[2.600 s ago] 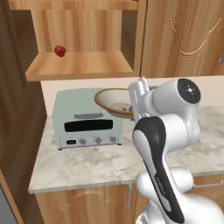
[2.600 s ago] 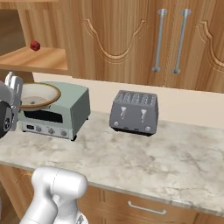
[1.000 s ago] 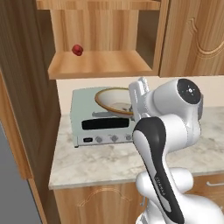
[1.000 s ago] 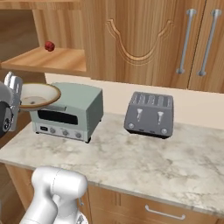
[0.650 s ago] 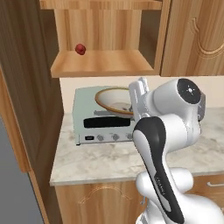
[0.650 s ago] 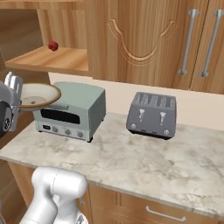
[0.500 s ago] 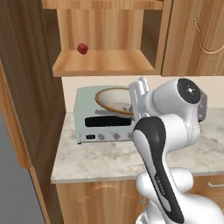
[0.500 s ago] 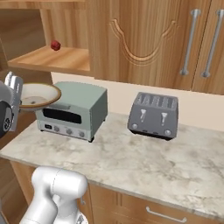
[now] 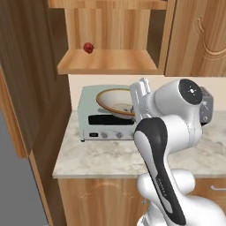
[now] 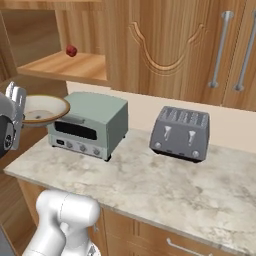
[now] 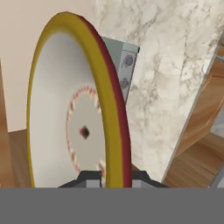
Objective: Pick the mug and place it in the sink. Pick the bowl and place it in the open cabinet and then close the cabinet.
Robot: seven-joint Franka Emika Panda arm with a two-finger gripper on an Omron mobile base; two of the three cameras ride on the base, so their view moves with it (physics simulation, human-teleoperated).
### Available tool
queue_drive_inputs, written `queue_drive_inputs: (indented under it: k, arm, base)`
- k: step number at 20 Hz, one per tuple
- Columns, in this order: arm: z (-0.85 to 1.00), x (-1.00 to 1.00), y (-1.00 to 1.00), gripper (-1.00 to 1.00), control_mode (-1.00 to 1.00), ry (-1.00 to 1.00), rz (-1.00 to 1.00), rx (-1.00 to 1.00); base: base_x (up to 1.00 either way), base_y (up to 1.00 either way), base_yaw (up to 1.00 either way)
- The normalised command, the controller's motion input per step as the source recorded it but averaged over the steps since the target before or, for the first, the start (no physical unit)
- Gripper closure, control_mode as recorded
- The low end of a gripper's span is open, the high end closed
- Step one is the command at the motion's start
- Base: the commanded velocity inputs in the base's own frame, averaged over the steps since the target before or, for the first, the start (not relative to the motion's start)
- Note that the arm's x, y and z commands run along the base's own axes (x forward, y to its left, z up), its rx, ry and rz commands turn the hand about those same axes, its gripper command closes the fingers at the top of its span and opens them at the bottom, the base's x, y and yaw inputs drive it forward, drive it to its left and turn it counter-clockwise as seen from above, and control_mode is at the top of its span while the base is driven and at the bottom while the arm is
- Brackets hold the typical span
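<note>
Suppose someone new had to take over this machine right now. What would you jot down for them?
Gripper: jaws shut on the rim of the wide tan-rimmed bowl with a whitish inside, held in the air in front of the pale green toaster oven.
Open wooden cabinet shelf: above the oven, holding only a small red ball.
Done: bowl picked up.
Left: put the bowl on that shelf, close the cabinet. Mug and sink are out of frame, so check them.
</note>
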Motion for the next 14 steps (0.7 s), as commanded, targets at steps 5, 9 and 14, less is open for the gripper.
queue_drive_inputs:
  k: [5,9,14]
  arm:
    - [0.0,0.0,0.0,1.0,1.0,0.0,0.0,0.0]
    - [0.0,0.0,0.0,1.0,1.0,0.0,0.0,0.0]
    - [0.0,0.0,0.0,1.0,1.0,0.0,0.0,0.0]
  base:
    - [0.15,-0.24,0.22]
    - [0.16,-0.3,0.14]
    - [0.1,-0.48,0.0]
